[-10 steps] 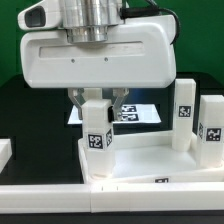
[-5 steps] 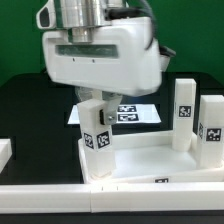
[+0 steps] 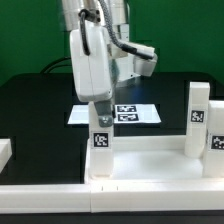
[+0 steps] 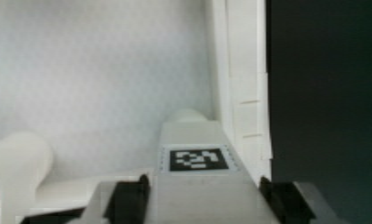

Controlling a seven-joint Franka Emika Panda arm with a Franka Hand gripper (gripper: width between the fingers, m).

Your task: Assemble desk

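Wrist view: we see the hand (image 4: 199, 190) clamped on a tagged leg (image 3: 101, 140) standing upright in the tabletop (image 3: 150, 160) corner.

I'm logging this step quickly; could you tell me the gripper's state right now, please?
Gripper: shut on the white square-post plastic leg bearing a black-and-white tag.

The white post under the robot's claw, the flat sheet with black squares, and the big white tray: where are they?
Post (image 3: 101, 140): exterior view, on its tagged face.
Marker board (image 3: 143, 116): exterior view, on its printed top, behind the tray.
Tabletop (image 3: 150, 160): exterior view, on its bare floor.
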